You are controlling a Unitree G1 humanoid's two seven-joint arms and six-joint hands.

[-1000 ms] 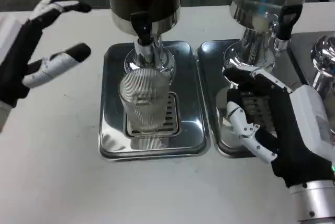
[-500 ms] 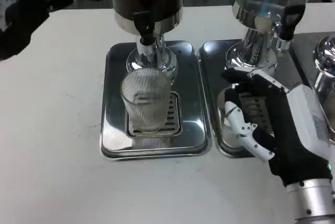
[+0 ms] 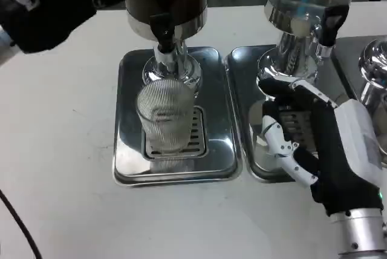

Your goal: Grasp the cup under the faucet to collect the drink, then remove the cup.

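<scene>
Cup [image 3: 166, 120], ribbed clear glass, stands upright on the tray [image 3: 130, 162] grate beneath the faucet [image 3: 162, 32]; right hand [image 3: 317, 150] fingers spread, empty; left hand [image 3: 51, 2] fingers unclear.

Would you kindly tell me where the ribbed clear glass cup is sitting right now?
In the head view, the ribbed clear glass cup stands left of centre on the drain grate of the left steel drip tray, directly beneath the dark dispenser's black faucet.

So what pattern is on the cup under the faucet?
Fine vertical ribbing on the clear cup, seen in the head view.
</scene>
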